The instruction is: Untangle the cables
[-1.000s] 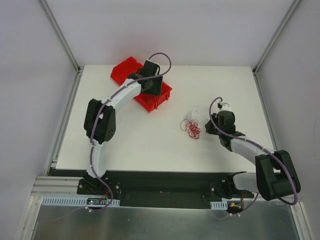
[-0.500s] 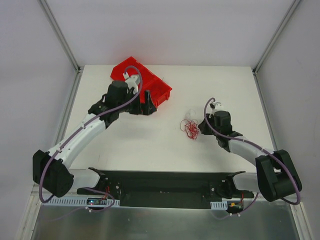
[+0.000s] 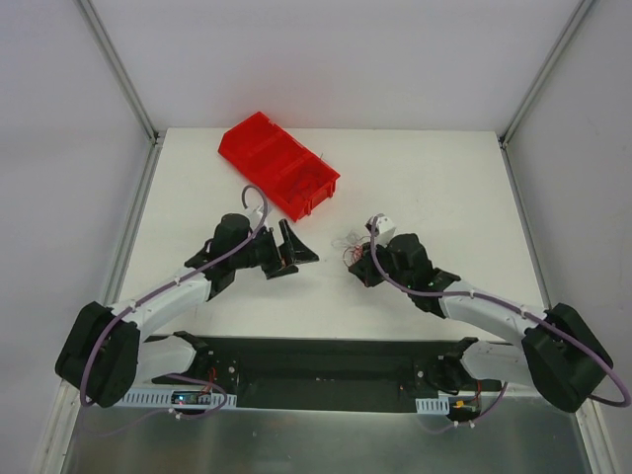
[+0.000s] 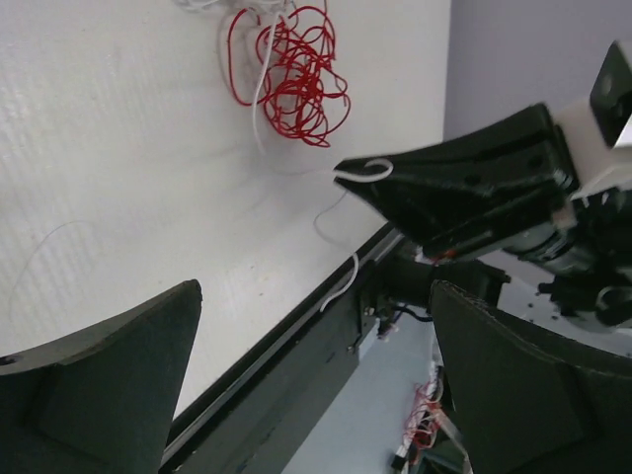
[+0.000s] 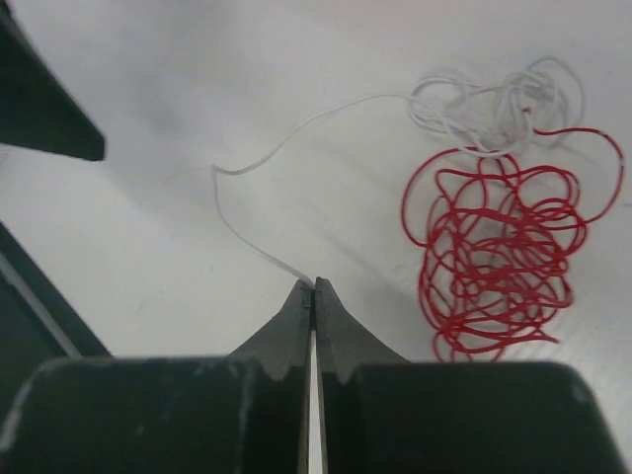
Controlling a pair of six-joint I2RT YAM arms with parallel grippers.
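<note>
Two robot arms work at a white table (image 3: 444,188) strewn with thin cables (image 5: 491,259). We see the tangle lying loose on the table between the two arms: curly red loops, with whitish strands bunched beside them. The right gripper (image 5: 313,285) has its fingers (image 5: 291,326) pressed together, pinching the end of one white strand that trails back to the heap. The left gripper (image 4: 316,288) points at the tangle from well apart, its fingers (image 4: 109,385) spread wide and holding nothing. A red bin (image 3: 292,204) with compartments sits at the back of the table, just left of centre, apart from the cables; we cannot tell what it holds.
</note>
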